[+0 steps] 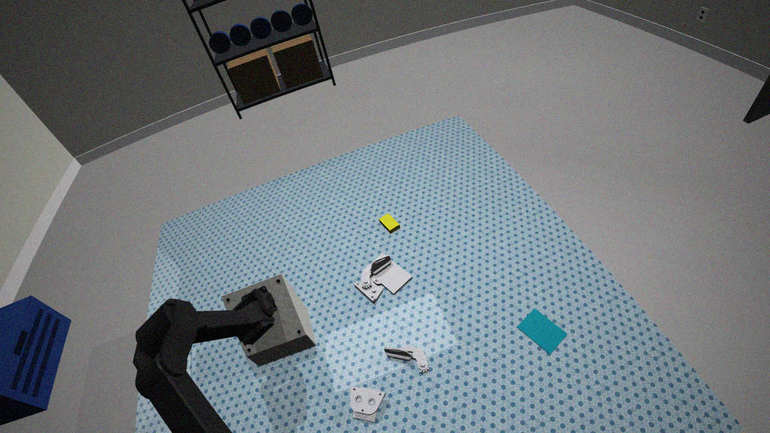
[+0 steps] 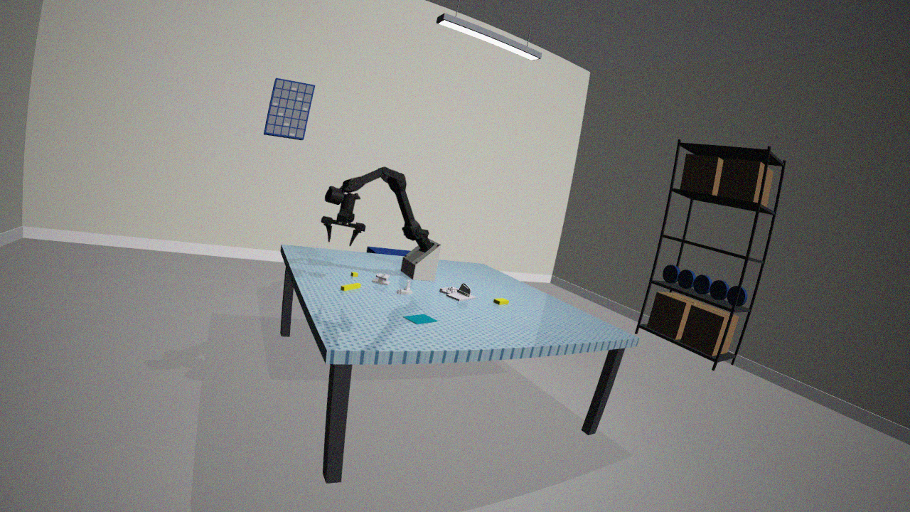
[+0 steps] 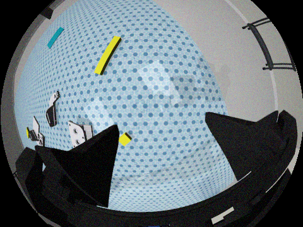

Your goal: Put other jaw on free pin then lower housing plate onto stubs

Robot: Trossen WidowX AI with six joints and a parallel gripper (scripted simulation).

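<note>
The white base (image 1: 400, 277) (image 2: 459, 296) (image 3: 36, 125) lies on the table with one dark-padded jaw (image 1: 381, 263) (image 2: 465, 290) on it; its gear end is over one side of the base. The loose jaw (image 1: 418, 355) (image 2: 406, 289) (image 3: 54, 100) lies on the table between the base and the housing plate. The housing plate (image 1: 367, 401) (image 2: 382, 279) (image 3: 80, 134) lies apart, two round holes showing in its face. My gripper (image 2: 340, 242) (image 3: 163, 123) is open and empty, high above the table, pointing down. It is out of sight in the top view. In the wrist view the left finger partly overlaps the plate.
A long yellow bar (image 2: 350, 286) (image 3: 108, 56), a small yellow block (image 2: 354, 274) (image 3: 125, 139) and another yellow block (image 1: 388, 221) (image 2: 501, 301) lie on the table. A teal sheet (image 1: 542, 329) (image 2: 420, 318) (image 3: 55, 38) lies flat. A blue bin (image 1: 32, 355) stands beyond the table edge.
</note>
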